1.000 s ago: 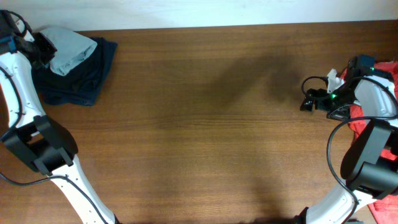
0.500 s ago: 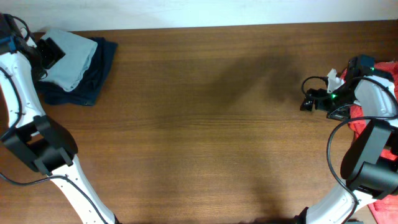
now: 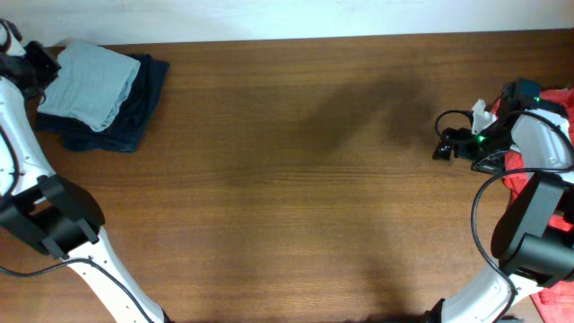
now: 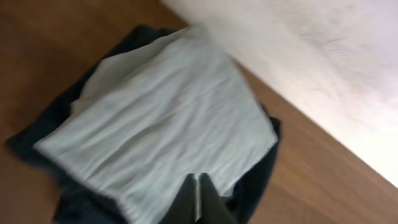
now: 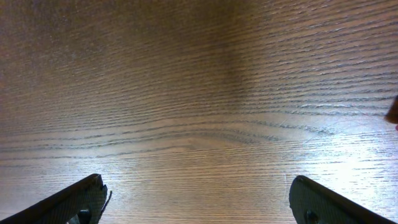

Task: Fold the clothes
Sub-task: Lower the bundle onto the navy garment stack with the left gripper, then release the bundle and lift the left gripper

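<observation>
Brown wooden table fills the overhead view, its grain running left to right, with a white wall along the far edge. The middle of the board has nothing lying on it; the cloth sits at the two ends.

At the far left corner a pale grey-teal short-sleeved T-shirt lies as a flat, roughly rectangular packet on top of a dark navy cloth garment, whose edges show around it on the right and near sides. The left wrist view, somewhat blurred, shows the same stack from above. The left gripper hangs over the left edge of the pale shirt with its fingers pressed together and no cloth between them, so it holds nothing.

At the right end the right gripper hovers over bare wood with its fingers spread wide. Its wrist view shows only table between them, so it too is empty. A red cloth shirt lies rumpled at the right edge, partly hidden under that arm.

By the look of it, the task is well along but not finished. The pale T-shirt reads as folded and stacked, and the navy piece beneath seems to be a tidy bundle as well, though most of it is covered. The red shirt appears unfolded, and it is probably the piece left: it would need to be drawn out onto the open wood, spread, folded and set aside. Thin cloth like this may bunch or slip in a pinch.
</observation>
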### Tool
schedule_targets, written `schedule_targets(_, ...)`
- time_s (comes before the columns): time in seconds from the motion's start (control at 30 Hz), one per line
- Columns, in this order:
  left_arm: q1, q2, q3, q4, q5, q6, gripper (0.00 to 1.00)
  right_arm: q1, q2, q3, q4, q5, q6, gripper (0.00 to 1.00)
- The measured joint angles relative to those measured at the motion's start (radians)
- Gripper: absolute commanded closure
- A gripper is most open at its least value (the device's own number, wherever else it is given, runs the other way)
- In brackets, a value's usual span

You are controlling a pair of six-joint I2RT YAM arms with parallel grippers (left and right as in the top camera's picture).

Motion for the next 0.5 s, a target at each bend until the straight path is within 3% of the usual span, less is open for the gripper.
schedule_targets(0.5, 0.105, 0.251, 0.008, -0.033, 0.275, 0.113, 1.0, 0.0, 0.0, 0.0, 0.0, 0.0, 0.0, 0.01)
